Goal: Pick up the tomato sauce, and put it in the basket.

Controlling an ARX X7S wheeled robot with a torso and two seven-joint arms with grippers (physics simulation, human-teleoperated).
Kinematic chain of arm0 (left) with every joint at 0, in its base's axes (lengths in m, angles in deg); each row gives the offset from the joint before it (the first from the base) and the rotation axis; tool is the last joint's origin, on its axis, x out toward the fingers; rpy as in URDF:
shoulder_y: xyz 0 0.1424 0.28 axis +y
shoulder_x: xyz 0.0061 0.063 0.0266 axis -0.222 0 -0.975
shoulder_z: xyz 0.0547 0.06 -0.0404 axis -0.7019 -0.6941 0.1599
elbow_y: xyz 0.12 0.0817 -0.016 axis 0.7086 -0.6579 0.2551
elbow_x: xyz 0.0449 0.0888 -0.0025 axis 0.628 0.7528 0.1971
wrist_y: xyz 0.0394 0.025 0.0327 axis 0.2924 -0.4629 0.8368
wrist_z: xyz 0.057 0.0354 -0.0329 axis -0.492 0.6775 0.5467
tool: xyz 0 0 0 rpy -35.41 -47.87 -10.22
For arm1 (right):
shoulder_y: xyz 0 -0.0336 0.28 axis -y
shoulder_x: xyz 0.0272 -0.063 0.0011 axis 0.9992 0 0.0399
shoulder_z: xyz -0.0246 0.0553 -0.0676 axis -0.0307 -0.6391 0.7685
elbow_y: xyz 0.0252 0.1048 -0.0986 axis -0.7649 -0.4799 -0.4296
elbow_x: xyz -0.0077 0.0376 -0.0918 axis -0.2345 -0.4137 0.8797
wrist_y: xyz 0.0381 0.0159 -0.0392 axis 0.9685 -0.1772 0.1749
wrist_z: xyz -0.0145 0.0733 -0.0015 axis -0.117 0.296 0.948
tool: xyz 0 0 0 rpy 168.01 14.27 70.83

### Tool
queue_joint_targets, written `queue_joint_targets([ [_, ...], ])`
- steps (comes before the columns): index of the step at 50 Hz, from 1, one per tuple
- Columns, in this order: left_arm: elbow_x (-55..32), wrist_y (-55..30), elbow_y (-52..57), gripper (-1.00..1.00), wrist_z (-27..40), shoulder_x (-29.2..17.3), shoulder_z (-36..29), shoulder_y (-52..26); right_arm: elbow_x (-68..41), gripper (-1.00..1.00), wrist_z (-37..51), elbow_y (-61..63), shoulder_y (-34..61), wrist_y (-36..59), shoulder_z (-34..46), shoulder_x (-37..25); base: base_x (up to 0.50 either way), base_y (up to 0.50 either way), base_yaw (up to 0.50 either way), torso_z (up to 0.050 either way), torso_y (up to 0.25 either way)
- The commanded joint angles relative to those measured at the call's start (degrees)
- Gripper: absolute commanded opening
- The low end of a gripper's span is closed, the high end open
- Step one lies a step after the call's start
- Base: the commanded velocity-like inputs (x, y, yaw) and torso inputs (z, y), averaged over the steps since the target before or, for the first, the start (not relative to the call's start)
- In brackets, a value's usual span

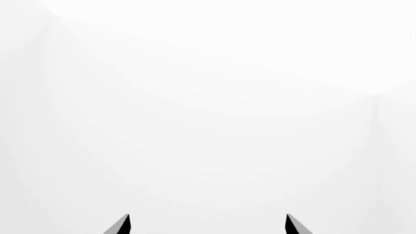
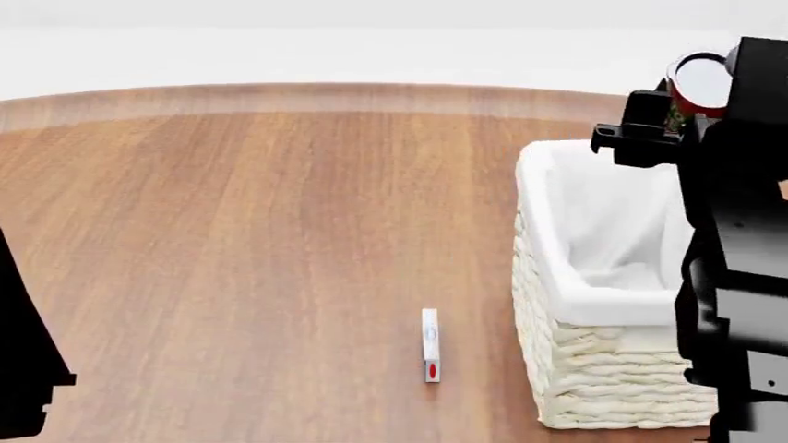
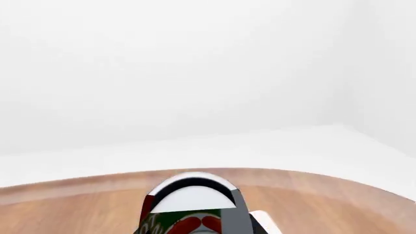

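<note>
One wooden table (image 2: 246, 231) carries the basket (image 2: 591, 369) at its right side. The right gripper (image 2: 671, 111), clamped on the sauce can (image 2: 699, 83), holds it above the basket's far rim. The left gripper (image 1: 208, 225) faces blank white, tips apart. A small white item (image 2: 430, 344) lies beside the basket.

table (image 2: 246, 231): brown wood grain, curved far edge | wall (image 3: 162, 63): plain white | light: bright, even
</note>
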Motion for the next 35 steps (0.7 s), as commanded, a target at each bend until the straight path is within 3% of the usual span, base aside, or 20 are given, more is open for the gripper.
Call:
queue_joint_targets([
  [1, 0.0, 0.4, -0.2, 1.0, 0.1, -0.1, -0.1, 0.3, 0.9, -1.0, -2.0, -2.7, 0.7, 3.4, 0.4, 0.4, 0.0, 0.0, 0.0, 0.0, 0.0],
  [15, -0.3, 0.5, -0.1, 1.0, 0.3, -0.3, -0.1, 0.3, 1.1, -1.0, -6.1, -8.0, -0.2, 5.3, 2.0, 1.9, 0.0, 0.0, 0.0, 0.0, 0.001],
  [35, 0.0, 0.4, -0.4, 1.0, 0.8, -0.6, -0.3, 0.2, 2.6, -1.0, -7.5, -19.5, 2.1, -0.7, 0.9, 3.8, 0.0, 0.0, 0.0, 0.0, 0.0],
])
